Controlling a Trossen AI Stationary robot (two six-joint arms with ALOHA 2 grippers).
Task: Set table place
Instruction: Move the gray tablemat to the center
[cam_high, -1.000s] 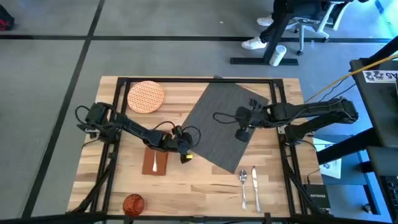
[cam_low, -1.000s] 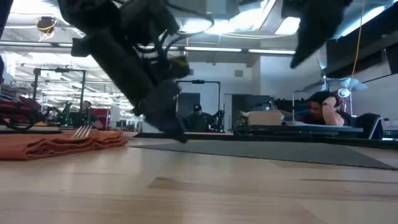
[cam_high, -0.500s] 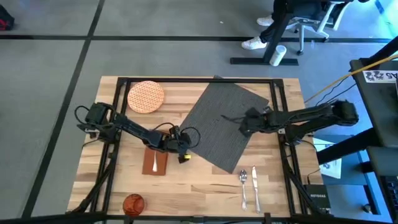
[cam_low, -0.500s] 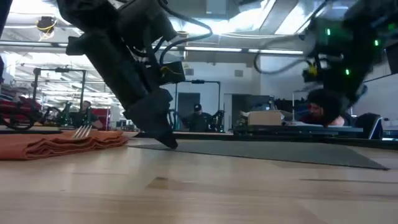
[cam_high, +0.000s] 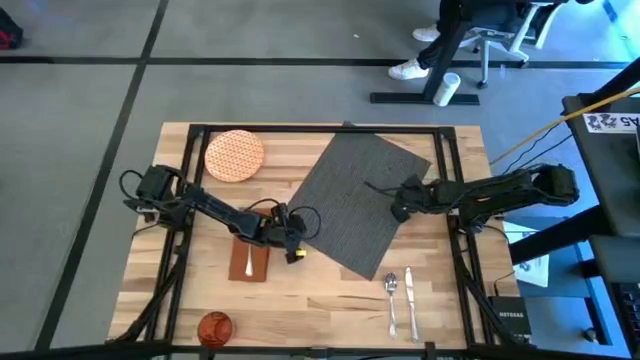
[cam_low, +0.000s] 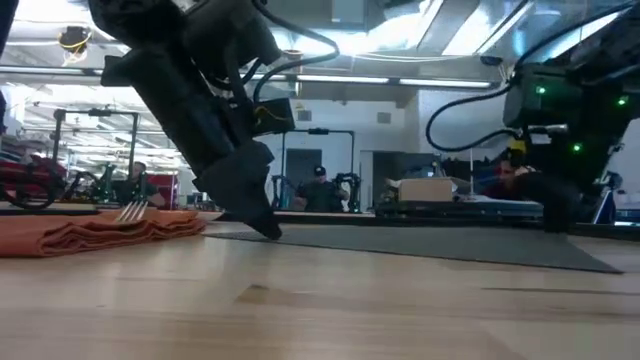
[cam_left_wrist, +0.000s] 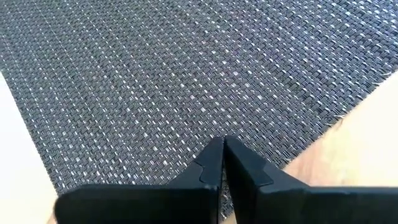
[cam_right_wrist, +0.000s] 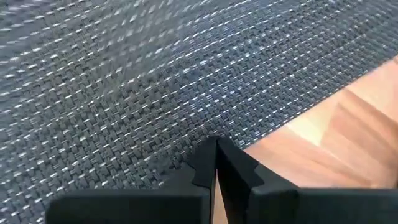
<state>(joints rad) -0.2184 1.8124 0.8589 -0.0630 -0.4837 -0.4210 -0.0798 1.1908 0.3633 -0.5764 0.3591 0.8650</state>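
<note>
Lying skewed on the table (cam_high: 330, 300): dark grey placemat (cam_high: 360, 195), turned diagonally across the middle and right of the top. Pressing down at its left-hand edge: left gripper (cam_high: 298, 235), fingers (cam_left_wrist: 211, 163) clenched together, tips resting on the weave just inside the mat's border, bare wood showing close on either side in the left wrist view. Bearing on the opposite, right-hand edge: right gripper (cam_high: 399, 206), fingers (cam_right_wrist: 208, 158) likewise pinched tight, tips sitting right at the mat's boundary with wood just beside them. Neither pair is pinching the mat's edge, only touching it.

Sitting near the far left corner, well apart from the mat: orange-patterned plate (cam_high: 235, 155). Lying just beside the left gripper, toward the near side: brown napkin (cam_high: 249, 260) with fork (cam_low: 132, 211) resting on top. Waiting near the front edge, right of centre: spoon (cam_high: 391, 297) and knife (cam_high: 410, 295), side by side. Standing at the near left corner: orange cup (cam_high: 214, 326).
</note>
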